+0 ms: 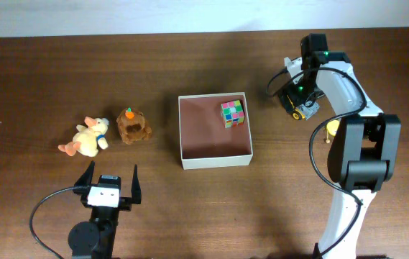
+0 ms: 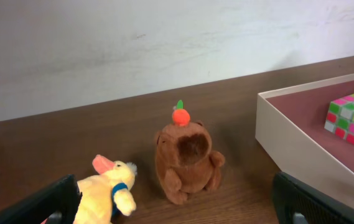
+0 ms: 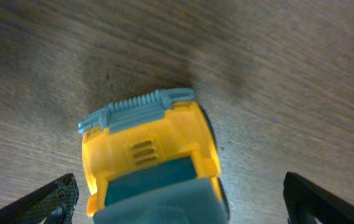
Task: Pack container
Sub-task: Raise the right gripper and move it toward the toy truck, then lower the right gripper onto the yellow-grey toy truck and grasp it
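The container (image 1: 216,160), a shallow white box with a pinkish-brown inside, sits mid-table with a colour cube (image 1: 232,113) in its far right corner. To its left lie a brown plush with an orange top (image 1: 133,126) and a yellow duck plush (image 1: 88,137). My left gripper (image 1: 111,178) stands open just in front of both plushes, holding nothing. In the left wrist view the duck (image 2: 108,193) and the brown plush (image 2: 188,162) lie ahead between the fingers (image 2: 52,202). My right gripper (image 1: 299,103) hovers open over a yellow and teal toy vehicle (image 3: 149,155); its fingers (image 3: 329,202) stand clear on both sides.
A small yellow object (image 1: 331,129) lies beside the right arm's elbow, partly hidden by it. The container wall (image 2: 295,143) and the cube (image 2: 353,117) show at the right of the left wrist view. A pale wall runs along the table's far edge.
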Controlling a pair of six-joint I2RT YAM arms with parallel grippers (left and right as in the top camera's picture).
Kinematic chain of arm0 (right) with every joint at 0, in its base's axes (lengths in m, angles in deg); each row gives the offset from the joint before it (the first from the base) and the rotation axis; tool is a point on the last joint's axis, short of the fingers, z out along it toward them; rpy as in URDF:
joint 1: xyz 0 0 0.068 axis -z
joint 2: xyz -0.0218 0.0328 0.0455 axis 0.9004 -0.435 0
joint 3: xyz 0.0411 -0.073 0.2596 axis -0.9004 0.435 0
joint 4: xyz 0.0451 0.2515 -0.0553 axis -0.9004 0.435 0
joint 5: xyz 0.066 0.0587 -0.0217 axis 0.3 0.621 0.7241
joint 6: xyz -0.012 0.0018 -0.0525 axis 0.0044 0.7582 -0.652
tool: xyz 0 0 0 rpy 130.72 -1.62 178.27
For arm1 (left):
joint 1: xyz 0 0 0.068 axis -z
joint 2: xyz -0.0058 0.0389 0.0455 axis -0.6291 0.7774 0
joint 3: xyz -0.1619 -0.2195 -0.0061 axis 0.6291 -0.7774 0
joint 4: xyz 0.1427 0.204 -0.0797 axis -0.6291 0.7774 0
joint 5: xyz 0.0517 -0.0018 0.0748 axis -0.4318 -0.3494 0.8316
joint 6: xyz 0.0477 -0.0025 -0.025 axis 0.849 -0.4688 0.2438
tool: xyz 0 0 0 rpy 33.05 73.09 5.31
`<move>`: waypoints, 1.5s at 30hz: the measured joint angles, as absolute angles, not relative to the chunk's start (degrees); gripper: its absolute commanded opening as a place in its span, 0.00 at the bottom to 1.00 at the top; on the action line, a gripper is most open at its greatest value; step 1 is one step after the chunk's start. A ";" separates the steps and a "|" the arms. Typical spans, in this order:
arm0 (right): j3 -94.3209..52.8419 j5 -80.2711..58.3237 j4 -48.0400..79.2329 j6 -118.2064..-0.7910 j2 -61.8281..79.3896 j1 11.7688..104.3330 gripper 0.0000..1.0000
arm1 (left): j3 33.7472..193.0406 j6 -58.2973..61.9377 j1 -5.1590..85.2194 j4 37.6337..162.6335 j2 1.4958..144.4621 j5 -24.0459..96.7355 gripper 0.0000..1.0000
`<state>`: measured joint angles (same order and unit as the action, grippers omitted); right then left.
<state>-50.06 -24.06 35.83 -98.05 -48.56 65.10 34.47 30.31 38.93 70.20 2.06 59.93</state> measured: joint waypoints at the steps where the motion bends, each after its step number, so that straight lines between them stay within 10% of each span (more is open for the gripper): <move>1: -49.56 -24.03 35.41 -98.08 -48.56 65.10 0.97 | 34.45 30.31 38.93 70.20 2.06 59.93 0.99; 24: -44.44 -19.55 34.60 -97.22 -48.71 67.88 0.85 | 34.47 30.31 38.93 70.20 2.06 59.93 0.99; 45: -44.44 -18.57 31.65 -69.90 -48.71 61.56 0.80 | 34.47 30.31 38.93 70.20 2.06 59.93 0.99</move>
